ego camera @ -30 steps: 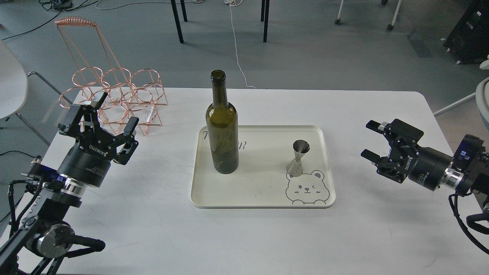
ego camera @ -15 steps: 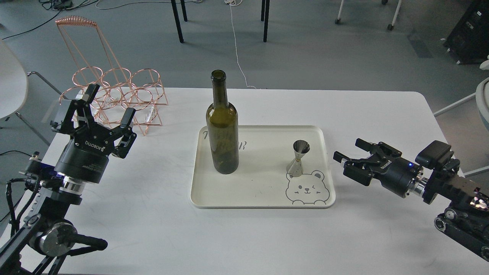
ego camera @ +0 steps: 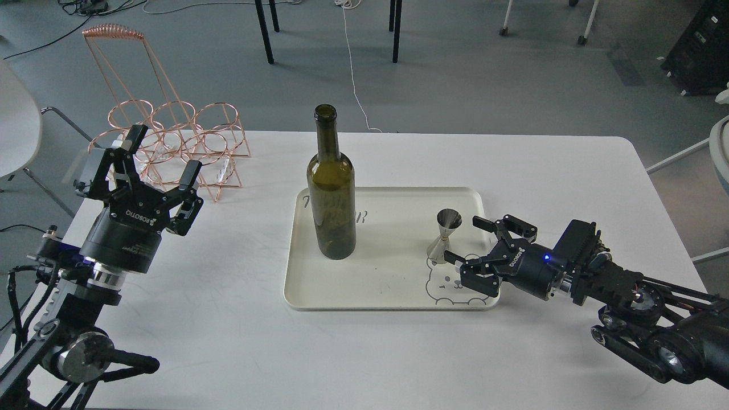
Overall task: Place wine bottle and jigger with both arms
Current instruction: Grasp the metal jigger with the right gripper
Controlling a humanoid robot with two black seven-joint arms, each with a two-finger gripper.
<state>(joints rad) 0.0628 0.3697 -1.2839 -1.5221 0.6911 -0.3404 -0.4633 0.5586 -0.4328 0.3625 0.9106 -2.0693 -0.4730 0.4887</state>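
The dark olive-green wine bottle (ego camera: pixel 332 188) stands upright on the left part of a cream tray (ego camera: pixel 393 285). The small silver jigger (ego camera: pixel 446 236) stands upright on the tray's right part, beside a printed bear face. My right gripper (ego camera: pixel 470 242) is open and low over the tray's right edge, its fingertips just right of the jigger and apart from it. My left gripper (ego camera: pixel 145 165) is open and empty, raised over the table's left side, well left of the bottle.
A copper wire bottle rack (ego camera: pixel 171 136) stands at the table's back left corner, right behind my left gripper. The white table (ego camera: pixel 398 353) ends close behind the tray. Chair and table legs stand on the grey floor beyond.
My right arm has reached leftward and lowered, from the table's right side to just beside the jigger. My left gripper has risen slightly. Bottle and jigger have not moved.
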